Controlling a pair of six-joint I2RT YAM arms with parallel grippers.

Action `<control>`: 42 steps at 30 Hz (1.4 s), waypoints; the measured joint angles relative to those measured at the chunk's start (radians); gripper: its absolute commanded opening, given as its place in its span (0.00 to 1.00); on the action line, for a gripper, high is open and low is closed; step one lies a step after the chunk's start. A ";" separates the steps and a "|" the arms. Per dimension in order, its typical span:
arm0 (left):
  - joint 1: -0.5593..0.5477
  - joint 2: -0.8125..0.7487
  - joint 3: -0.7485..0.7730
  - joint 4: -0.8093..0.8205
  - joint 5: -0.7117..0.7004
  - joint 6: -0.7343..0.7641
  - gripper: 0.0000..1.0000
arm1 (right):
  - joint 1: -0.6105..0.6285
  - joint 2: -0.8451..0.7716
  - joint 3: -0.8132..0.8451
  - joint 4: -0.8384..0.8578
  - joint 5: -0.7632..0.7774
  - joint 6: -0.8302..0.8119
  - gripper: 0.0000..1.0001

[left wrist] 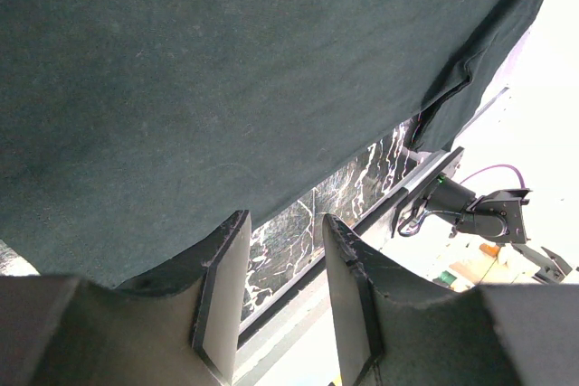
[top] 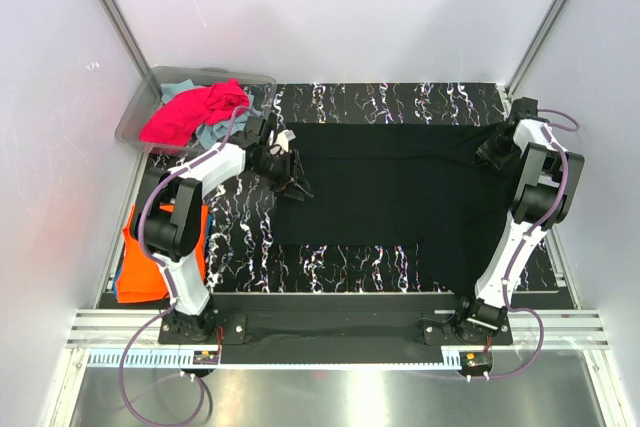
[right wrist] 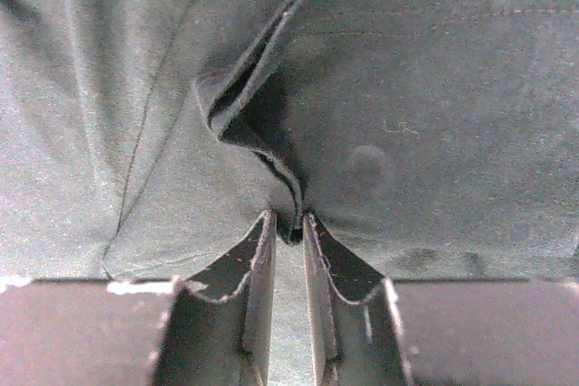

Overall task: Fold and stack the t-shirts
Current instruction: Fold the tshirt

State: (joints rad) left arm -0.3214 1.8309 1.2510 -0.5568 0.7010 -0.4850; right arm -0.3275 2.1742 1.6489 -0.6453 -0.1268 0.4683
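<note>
a: black t-shirt (top: 400, 197) lies spread across most of the marbled counter (top: 240, 237), right side up to the far right corner. where do the arms stand?

b: right pincer (right wrist: 289, 223) is at that far right corner, its tips nipped on a thin raised ridge of the black cloth. left pincer (left wrist: 285, 217) is at the shirt's left edge, jaws apart, nothing between them, marble showing through the gap.

a: so only one side is held. what worries you?

b: the bite is small. i judge a lift or pull could slide that ridge out of the tips. it may also be just the top layer, so the layers could part and the fold go crooked.

a: and the left side?

b: with it free, a pull from the right may drag the whole shirt and bunch it.

a: the other shirts?

b: magenta-pink t-shirt (top: 190, 112) and a teal one (top: 180, 89) sit in the clear bin (top: 140, 112) at the far left; orange t-shirt (top: 135, 257) lies beside the left arm's base, well apart from the black one.
</note>
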 measured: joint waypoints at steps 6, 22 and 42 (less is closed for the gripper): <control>0.000 0.000 0.005 -0.003 0.000 0.006 0.42 | 0.000 0.000 0.000 0.003 -0.007 -0.002 0.26; 0.000 0.000 0.005 -0.003 0.000 0.007 0.42 | 0.000 -0.002 0.000 -0.001 -0.014 0.006 0.01; 0.000 0.017 0.019 -0.003 0.009 0.008 0.41 | 0.000 -0.180 -0.157 -0.137 -0.026 0.182 0.00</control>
State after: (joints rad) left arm -0.3214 1.8477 1.2705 -0.5598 0.7097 -0.4774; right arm -0.3275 1.9945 1.4921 -0.7826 -0.1528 0.6498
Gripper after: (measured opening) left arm 0.416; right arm 0.015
